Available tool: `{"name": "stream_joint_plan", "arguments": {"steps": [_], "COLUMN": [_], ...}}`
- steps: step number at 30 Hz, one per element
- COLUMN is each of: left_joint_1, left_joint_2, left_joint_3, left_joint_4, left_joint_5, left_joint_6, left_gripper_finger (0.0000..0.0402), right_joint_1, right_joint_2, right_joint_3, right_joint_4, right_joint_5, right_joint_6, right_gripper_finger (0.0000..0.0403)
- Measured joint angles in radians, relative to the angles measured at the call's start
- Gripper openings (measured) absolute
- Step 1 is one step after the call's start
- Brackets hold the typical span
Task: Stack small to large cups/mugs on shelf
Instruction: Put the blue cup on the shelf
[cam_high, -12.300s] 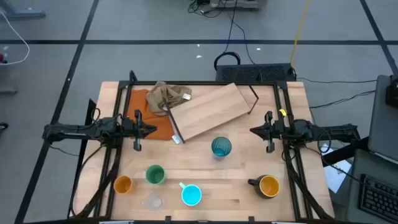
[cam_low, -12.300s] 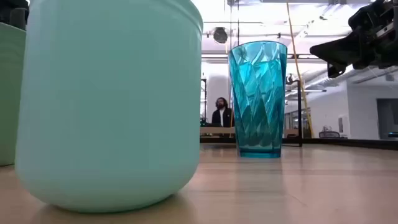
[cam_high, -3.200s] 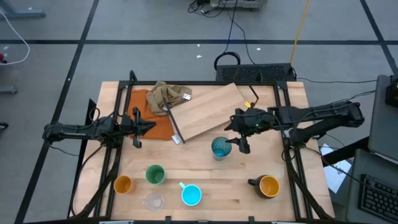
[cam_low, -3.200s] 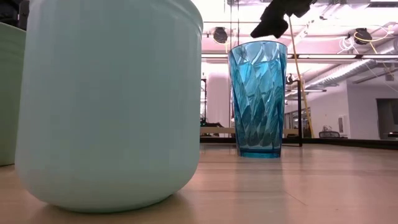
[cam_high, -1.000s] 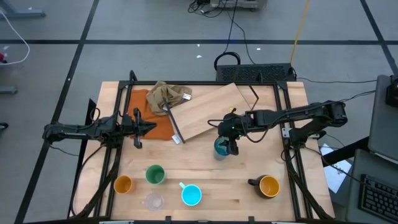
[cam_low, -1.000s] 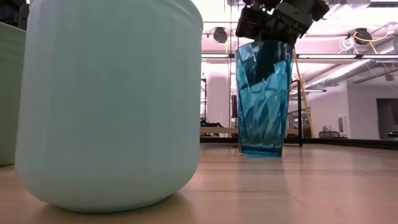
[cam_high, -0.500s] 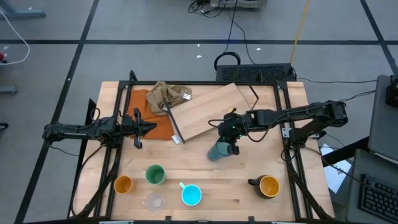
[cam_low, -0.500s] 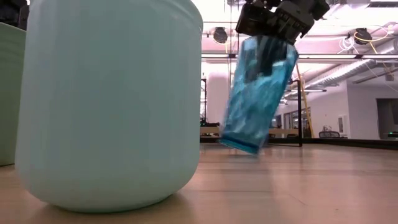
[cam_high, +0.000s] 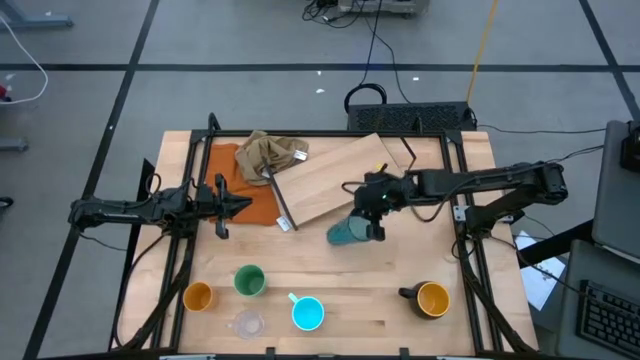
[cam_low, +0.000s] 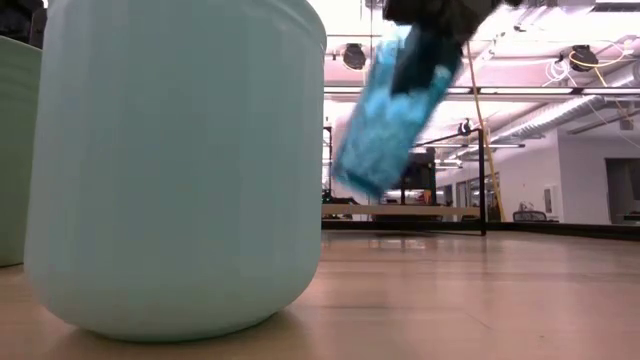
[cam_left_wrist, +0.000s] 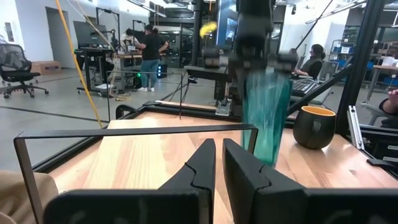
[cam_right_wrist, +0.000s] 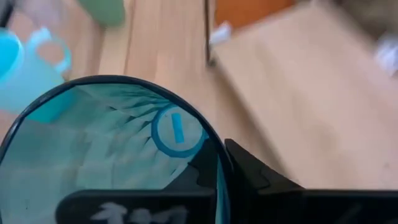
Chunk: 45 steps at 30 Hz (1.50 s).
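Observation:
My right gripper (cam_high: 371, 224) hangs over the table's middle, just near the shelf (cam_high: 335, 180), and is shut on the tall teal tumbler (cam_high: 346, 234), which also shows in the low view (cam_low: 388, 108) and the left wrist view (cam_left_wrist: 268, 115). The shelf, a light wooden board on thin black legs, stands at the far middle. Along the near edge stand the orange cup (cam_high: 197, 296), green cup (cam_high: 249, 281), clear glass (cam_high: 246, 324), light-blue mug (cam_high: 307, 313) and black mug (cam_high: 430, 298). My left gripper (cam_high: 226, 206) waits shut at the left. My right gripper holds the tumbler by its rim (cam_right_wrist: 217, 158), one finger inside the tumbler and one finger (cam_right_wrist: 252, 177) outside its wall. The fingers come slanting down from the table's right. The tumbler is lifted clear and tilted, its base (cam_low: 355, 175) swung toward the table's left.
An orange cloth (cam_high: 250, 200) with a crumpled tan rag (cam_high: 268, 155) lies at the shelf's left end. Bare wood lies between the shelf and the row of cups. In the low view the light-blue mug (cam_low: 180, 170) fills the foreground. People stand in the room beyond.
My right gripper, shut on the tumbler's rim, has risen and moved slightly toward the shelf. The tumbler stood upright on the table a second ago; now it is lifted clear and tipped, its base swung toward the table's left.

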Motion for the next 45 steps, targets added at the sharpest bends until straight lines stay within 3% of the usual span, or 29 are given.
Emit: {"name": "stream_joint_plan", "arguments": {"steps": [11,25,34,40,45], "left_joint_1": [0.0,0.0,0.0,0.0,0.0], "left_joint_2": [0.0,0.0,0.0,0.0,0.0], "left_joint_3": [0.0,0.0,0.0,0.0,0.0], "left_joint_4": [0.003,0.002,0.002,0.001,0.002], "left_joint_5": [0.001,0.001,0.002,0.002,0.002], "left_joint_6": [-0.009,-0.012,-0.024,-0.026,-0.031], "left_gripper_finger": [0.0033,0.0033,0.0033,0.0033,0.0033], "right_joint_1": [-0.046,-0.084,0.001,0.051,0.056], "right_joint_2": [-0.14,-0.204,-0.19,-0.152,-0.114], "right_joint_3": [0.159,0.16,0.16,0.16,0.16], "right_joint_4": [-0.031,-0.028,0.017,0.047,0.053], "right_joint_5": [0.159,0.186,0.605,0.952,1.037], "right_joint_6": [-0.122,-0.123,-0.23,-0.366,-0.433], "right_gripper_finger": [0.0001,0.0,0.0,0.0,0.0]}}
